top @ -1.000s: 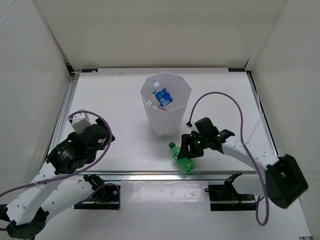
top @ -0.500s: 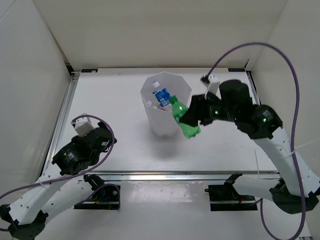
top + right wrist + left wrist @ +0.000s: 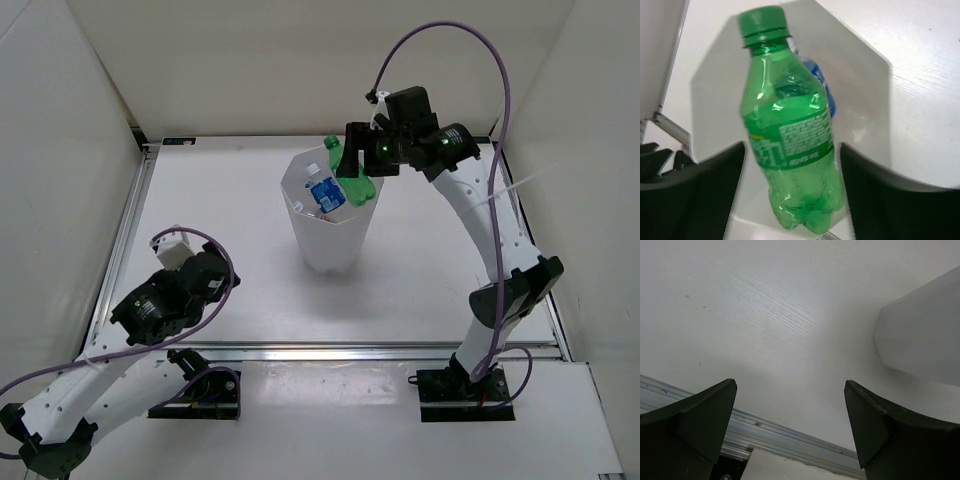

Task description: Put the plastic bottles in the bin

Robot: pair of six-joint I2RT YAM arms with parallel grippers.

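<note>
Right wrist: right gripper [image 3: 792, 152] mostly open, green bottle [image 3: 785, 110] loose between, above bin [image 3: 862, 110].

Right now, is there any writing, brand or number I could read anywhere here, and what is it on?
On the green bottle: white print on its label, too blurred to read.
On the blue-labelled bottle inside the bin: label too small to read.
No readable text elsewhere.
</note>
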